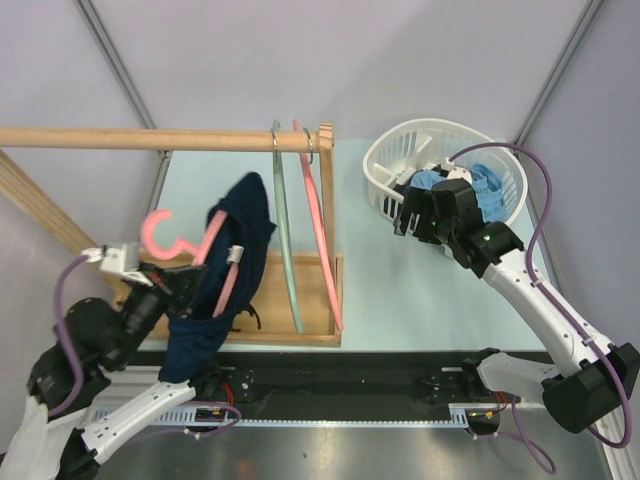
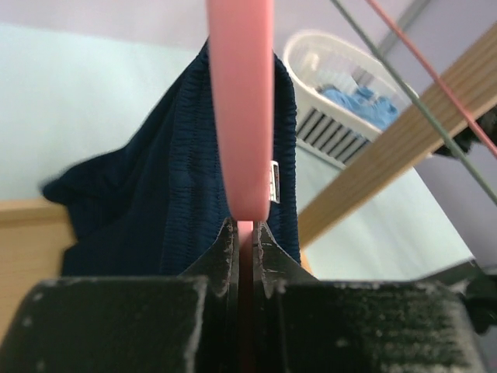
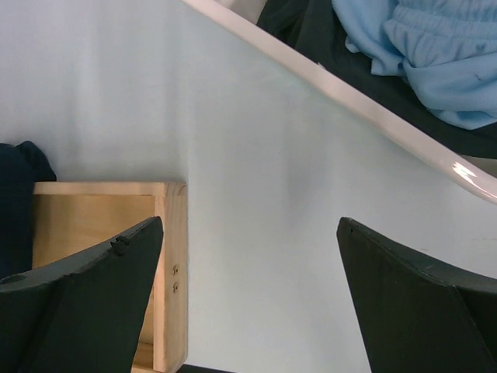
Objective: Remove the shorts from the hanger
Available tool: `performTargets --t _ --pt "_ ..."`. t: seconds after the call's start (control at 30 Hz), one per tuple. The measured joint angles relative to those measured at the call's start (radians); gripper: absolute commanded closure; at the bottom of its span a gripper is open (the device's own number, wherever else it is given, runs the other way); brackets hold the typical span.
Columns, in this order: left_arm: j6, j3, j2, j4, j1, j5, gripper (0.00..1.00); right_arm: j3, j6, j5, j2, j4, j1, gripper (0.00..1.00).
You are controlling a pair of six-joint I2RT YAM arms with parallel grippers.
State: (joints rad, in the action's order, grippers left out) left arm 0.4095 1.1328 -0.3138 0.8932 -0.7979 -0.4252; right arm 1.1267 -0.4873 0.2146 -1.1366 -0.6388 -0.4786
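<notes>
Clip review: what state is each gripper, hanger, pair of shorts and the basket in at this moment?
left gripper: shut on the pink hanger.
pink hanger: off the rail, held up, loaded.
navy shorts: draped over the pink hanger, not yet removed.
right gripper: open, empty, at the basket's edge.
basket: upright, holding light blue shorts.
green hanger: on the rail, bare.
coral hanger: on the rail, bare.

Top view high behind arms [image 1: 530, 290], looking down on table [image 1: 420, 290] and rack [image 1: 160, 138], left wrist view close along hanger [image 2: 241, 109] toward basket [image 2: 322, 128] upper right, right wrist view near table, basket shared by all
</notes>
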Motion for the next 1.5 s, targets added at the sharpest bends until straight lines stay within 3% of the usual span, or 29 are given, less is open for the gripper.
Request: performTargets --t 0.2,0.47,0.9,1.17,1.4,1.5 --pt "0.137 -0.161 -0.132 -0.103 0.000 0.162 1.00 -0.001 -0.018 -0.059 -0.035 0.038 0.000 0.00" --pt "0.200 -0.289 -0.307 -0.305 0.029 0.297 1.00 -0.003 -0.042 -0.161 -0.055 0.105 -0.003 0.00" --pt "0.246 -0.352 -0.538 -0.606 0.306 0.663 1.00 -0.005 -0.027 -0.476 -0.248 0.406 -0.061 0.02" --pt "0.235 -0.351 -0.647 -0.634 0.319 0.775 1.00 -0.006 -0.010 -0.552 -0.307 0.547 -0.104 0.16" --pt "0.234 -0.349 -0.647 -0.650 0.322 0.823 1.00 -0.006 0.001 -0.535 -0.370 0.560 -0.112 0.27" --pt "0.233 -0.349 -0.634 -0.644 0.323 0.826 1.00 -0.006 0.007 -0.509 -0.376 0.554 -0.124 0.37"
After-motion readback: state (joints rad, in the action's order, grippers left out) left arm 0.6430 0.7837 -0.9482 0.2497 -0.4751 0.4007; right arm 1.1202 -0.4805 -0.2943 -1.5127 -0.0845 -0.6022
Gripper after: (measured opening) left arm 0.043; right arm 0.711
